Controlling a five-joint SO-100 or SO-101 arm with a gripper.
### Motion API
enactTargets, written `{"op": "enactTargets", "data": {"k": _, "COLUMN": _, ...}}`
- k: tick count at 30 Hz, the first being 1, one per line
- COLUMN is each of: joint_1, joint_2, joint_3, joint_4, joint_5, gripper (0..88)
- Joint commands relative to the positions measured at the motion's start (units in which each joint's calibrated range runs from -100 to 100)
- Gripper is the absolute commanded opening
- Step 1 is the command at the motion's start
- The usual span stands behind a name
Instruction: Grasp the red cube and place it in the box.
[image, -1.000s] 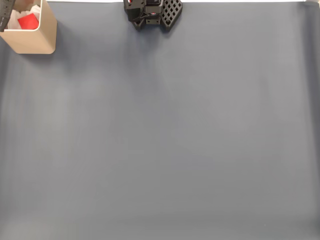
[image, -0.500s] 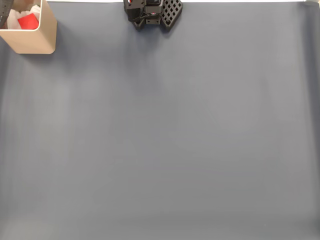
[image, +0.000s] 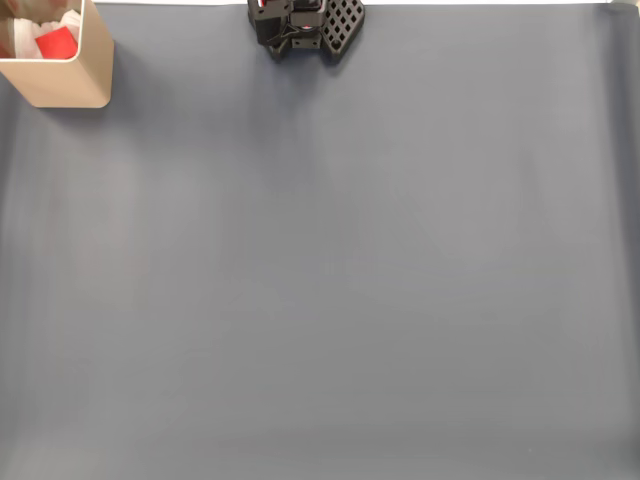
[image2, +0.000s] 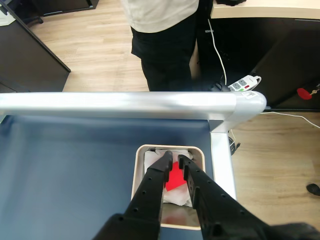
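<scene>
Probably an office or lab: wood-plank floor (image2: 100, 45), dark desks (image2: 30, 65) (a power strip (image2: 243, 84) lies nearby), someone standing (image2: 162, 35).

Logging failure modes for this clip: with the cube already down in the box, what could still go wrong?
The pincer hangs above the red cube, its tips slightly parted, above the rim of the box. A dip back down might catch a wall and drag or tip the box.

The cube lies on crumpled white lining, tilted; a brush from a fingertip might shift it.

The box sits near the table's metal edge rail, so a shove could push it off.
</scene>
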Motion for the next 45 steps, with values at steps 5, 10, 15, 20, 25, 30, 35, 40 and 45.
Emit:
{"op": "enactTargets", "data": {"k": 5, "joint_1": -8.51, "joint_2": -1.54, "joint_3": -5.37, "joint_4": 0.47, "joint_5": 0.24, "gripper": 0.0}}
{"op": "enactTargets", "data": {"k": 10, "joint_1": -16.47, "joint_2": -2.58, "joint_3": -5.55, "joint_4": 0.97, "joint_5": 1.27, "gripper": 0.0}}
{"op": "enactTargets", "data": {"k": 15, "joint_1": -25.7, "joint_2": -4.05, "joint_3": -5.0, "joint_4": 1.87, "joint_5": 2.05, "gripper": 0.0}}
{"op": "enactTargets", "data": {"k": 20, "joint_1": -36.36, "joint_2": -7.08, "joint_3": -2.54, "joint_4": 2.19, "joint_5": 2.64, "gripper": 0.0}}
{"op": "enactTargets", "data": {"k": 25, "joint_1": -47.15, "joint_2": -12.46, "joint_3": 3.48, "joint_4": 2.28, "joint_5": 3.22, "gripper": 0.0}}
{"op": "enactTargets", "data": {"k": 30, "joint_1": -56.03, "joint_2": -18.26, "joint_3": 11.24, "joint_4": 2.28, "joint_5": 3.22, "gripper": 0.0}}
{"op": "enactTargets", "data": {"k": 35, "joint_1": -61.07, "joint_2": -23.29, "joint_3": 19.18, "joint_4": 1.87, "joint_5": 2.93, "gripper": 0.0}}
{"op": "enactTargets", "data": {"k": 40, "joint_1": -63.49, "joint_2": -27.53, "joint_3": 25.47, "joint_4": 1.38, "joint_5": 2.59, "gripper": 0.0}}
{"op": "enactTargets", "data": {"k": 45, "joint_1": -65.55, "joint_2": -32.65, "joint_3": 31.68, "joint_4": 1.46, "joint_5": 2.49, "gripper": 0.0}}
